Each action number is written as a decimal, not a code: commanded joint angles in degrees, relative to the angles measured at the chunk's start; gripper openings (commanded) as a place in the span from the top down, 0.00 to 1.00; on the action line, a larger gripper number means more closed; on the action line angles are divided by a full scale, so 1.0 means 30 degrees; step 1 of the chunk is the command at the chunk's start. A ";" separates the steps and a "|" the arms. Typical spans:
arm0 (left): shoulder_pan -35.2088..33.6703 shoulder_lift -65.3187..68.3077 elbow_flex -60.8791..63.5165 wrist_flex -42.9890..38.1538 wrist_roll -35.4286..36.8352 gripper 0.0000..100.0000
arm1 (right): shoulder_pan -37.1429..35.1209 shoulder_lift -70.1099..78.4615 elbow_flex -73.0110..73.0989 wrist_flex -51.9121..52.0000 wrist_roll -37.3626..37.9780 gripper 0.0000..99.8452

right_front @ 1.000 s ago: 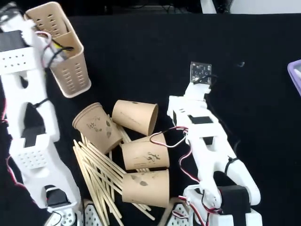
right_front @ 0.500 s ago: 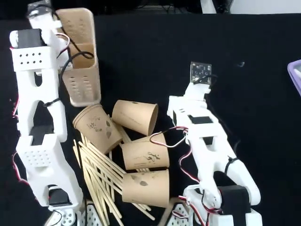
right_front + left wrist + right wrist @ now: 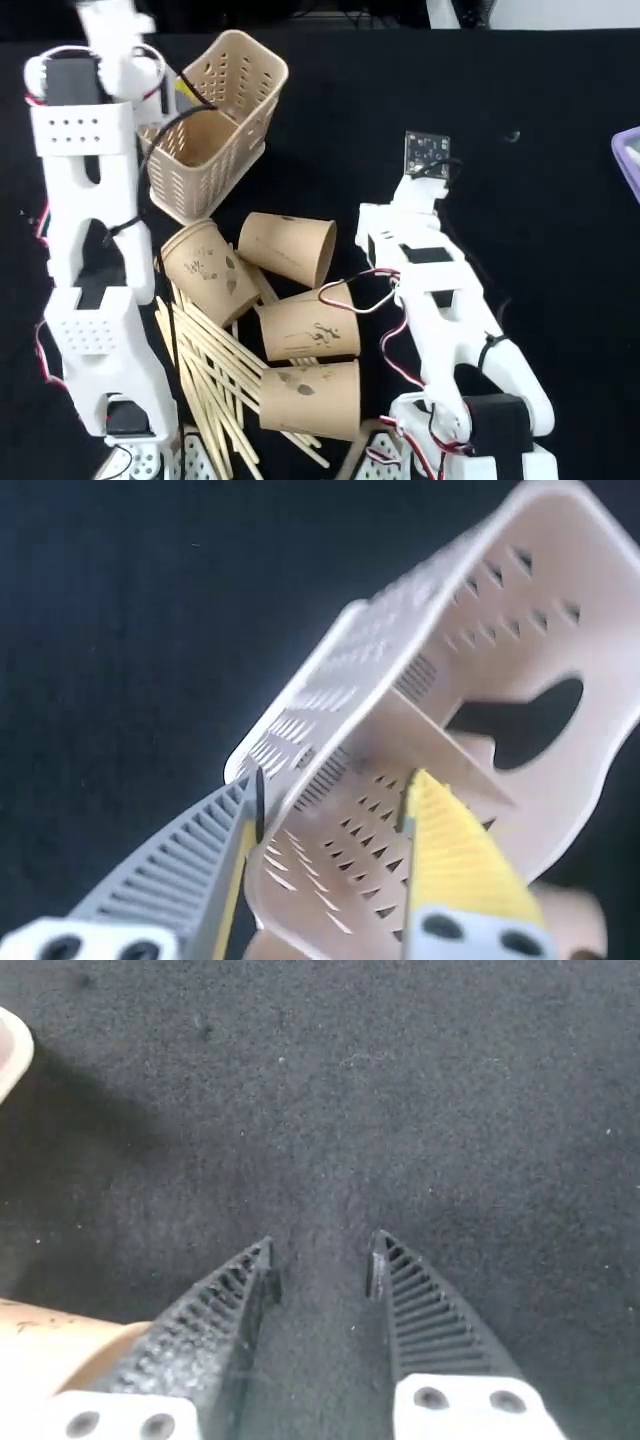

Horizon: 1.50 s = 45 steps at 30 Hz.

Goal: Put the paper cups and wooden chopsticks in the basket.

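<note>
The left gripper (image 3: 335, 785) is open around the tilted basket's wall just beside the paper cups (image 3: 300, 330); the right gripper (image 3: 320, 1255), slightly parted, holds nothing.

Basket (image 3: 215, 120), tilted over the surface (image 3: 330, 100), open side up. Astride one wall of the basket, left gripper (image 3: 330, 795): one finger inside, one outside, the two apart. Just in front of the basket, four paper cups (image 3: 288, 248) on their sides, bunched and touching. Farther in front of the basket, wooden chopsticks (image 3: 205, 365) fanned under and beside those cups. Right of the basket and well apart, right gripper (image 3: 320, 1255), fingers parted above bare surface.
</note>
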 commanded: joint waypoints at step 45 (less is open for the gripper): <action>0.2330 -0.5568 1.1648 -0.6388 0.0615 0.93 | -0.0322 -0.0073 -0.0923 -0.0234 0.1319 0.85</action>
